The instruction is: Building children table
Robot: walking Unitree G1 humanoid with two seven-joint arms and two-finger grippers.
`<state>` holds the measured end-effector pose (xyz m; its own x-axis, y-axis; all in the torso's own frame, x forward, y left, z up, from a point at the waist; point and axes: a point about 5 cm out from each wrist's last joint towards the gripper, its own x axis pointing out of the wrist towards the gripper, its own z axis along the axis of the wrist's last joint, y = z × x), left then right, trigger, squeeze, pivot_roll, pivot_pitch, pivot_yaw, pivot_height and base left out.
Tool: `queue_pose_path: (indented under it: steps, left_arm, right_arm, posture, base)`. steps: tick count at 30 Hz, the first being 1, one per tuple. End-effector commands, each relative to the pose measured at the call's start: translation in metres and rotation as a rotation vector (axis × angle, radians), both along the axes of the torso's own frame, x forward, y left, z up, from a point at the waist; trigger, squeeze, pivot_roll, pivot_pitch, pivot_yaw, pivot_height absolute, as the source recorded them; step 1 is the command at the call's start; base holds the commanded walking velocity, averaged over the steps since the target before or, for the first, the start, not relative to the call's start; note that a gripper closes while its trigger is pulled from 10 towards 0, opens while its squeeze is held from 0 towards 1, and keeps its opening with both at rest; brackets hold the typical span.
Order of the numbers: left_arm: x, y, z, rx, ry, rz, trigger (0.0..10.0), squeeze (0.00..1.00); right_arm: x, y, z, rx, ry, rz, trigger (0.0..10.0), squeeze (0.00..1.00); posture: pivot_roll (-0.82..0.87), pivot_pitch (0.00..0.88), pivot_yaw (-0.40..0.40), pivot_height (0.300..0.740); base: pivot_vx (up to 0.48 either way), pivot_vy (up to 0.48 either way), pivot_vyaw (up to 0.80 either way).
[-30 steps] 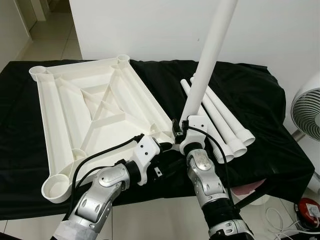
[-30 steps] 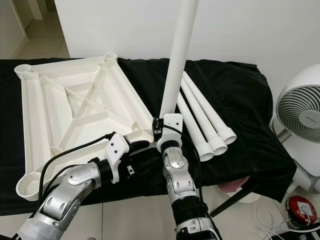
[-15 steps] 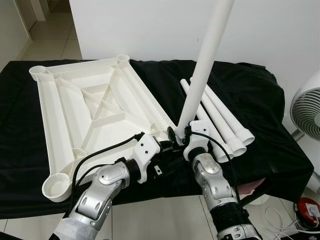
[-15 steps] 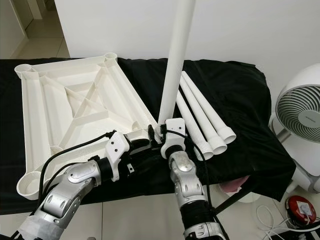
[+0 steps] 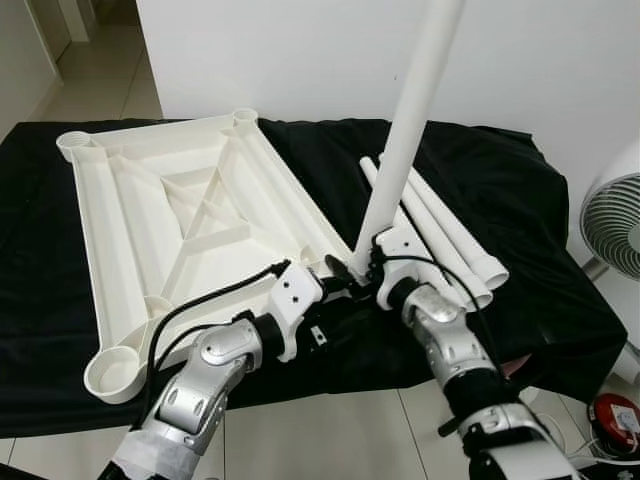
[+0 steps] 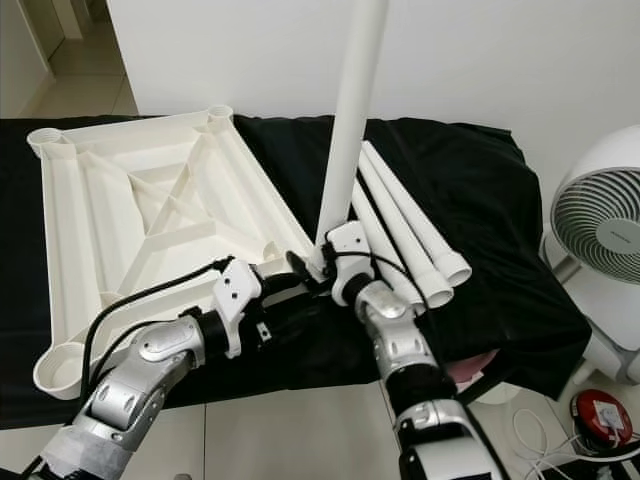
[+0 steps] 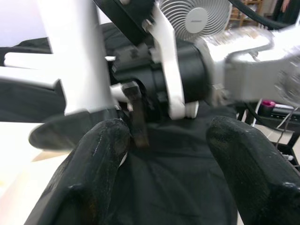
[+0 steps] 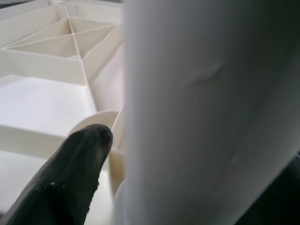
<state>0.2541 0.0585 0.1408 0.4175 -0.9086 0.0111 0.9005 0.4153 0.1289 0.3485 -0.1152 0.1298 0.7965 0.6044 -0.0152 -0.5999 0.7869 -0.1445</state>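
Observation:
The white plastic table top [image 5: 100, 250] lies upside down on the black-covered bench, ribs facing up. My right gripper [image 5: 368, 268] is open around a long white table leg [image 5: 405, 150], which stands nearly upright. The leg's lower end is at the top's near right corner socket [image 5: 335, 268]. In the right wrist view one black finger [image 8: 75, 173] stands clear of the leg [image 8: 201, 117]. My left gripper [image 5: 335, 285] is open right beside that corner. Its two fingers [image 7: 105, 145] are spread over black cloth, facing the right wrist.
Three more white legs [image 5: 450, 235] lie side by side on the cloth to the right of the upright one. A white fan [image 5: 612, 225] stands off the bench's right end. A red object [image 5: 615, 412] and cables lie on the floor there. A wall runs behind the bench.
My right arm swung outward to the right while the leg's lower end sank toward the near right corner socket. My left gripper stayed beside that corner.

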Motion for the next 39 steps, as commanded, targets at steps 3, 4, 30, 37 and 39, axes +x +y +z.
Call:
queue_pose_path:
  steps: [3, 4, 30, 37, 39]
  left_arm:
    - [0.002, -0.001, 0.000, 0.007, -0.009, 0.025, 10.0, 0.00]
    - [0.002, -0.001, 0.000, 0.008, -0.009, 0.024, 10.0, 0.00]
    - [-0.004, -0.003, -0.003, 0.003, 0.010, 0.011, 10.0, 0.00]
    - [-0.005, -0.003, -0.004, 0.005, 0.016, 0.006, 10.0, 0.00]
    - [-0.005, -0.003, -0.005, 0.006, 0.018, 0.006, 10.0, 0.00]
  right_arm:
    - [0.002, 0.003, -0.003, -0.029, 0.013, 0.051, 8.7, 0.00]
    - [0.003, 0.003, -0.004, -0.036, 0.019, 0.069, 4.8, 0.00]
    - [-0.001, 0.000, -0.020, 0.048, 0.089, -0.078, 10.0, 0.00]
    - [-0.006, 0.007, -0.021, 0.126, 0.094, -0.242, 10.0, 0.00]
    - [-0.009, 0.010, -0.022, 0.146, 0.095, -0.311, 10.0, 0.00]
  posture:
    - [-0.05, 0.000, -0.046, 0.740]
    - [-0.05, 0.000, -0.042, 0.740]
    - [-0.06, 0.000, -0.043, 0.740]
    - [-0.06, 0.000, -0.046, 0.740]
    - [-0.06, 0.000, -0.047, 0.740]
  base:
    - [0.000, 0.000, 0.00]
    - [0.000, 0.000, 0.00]
    - [0.000, 0.000, 0.00]
    - [0.000, 0.000, 0.00]
    - [0.000, 0.000, 0.00]
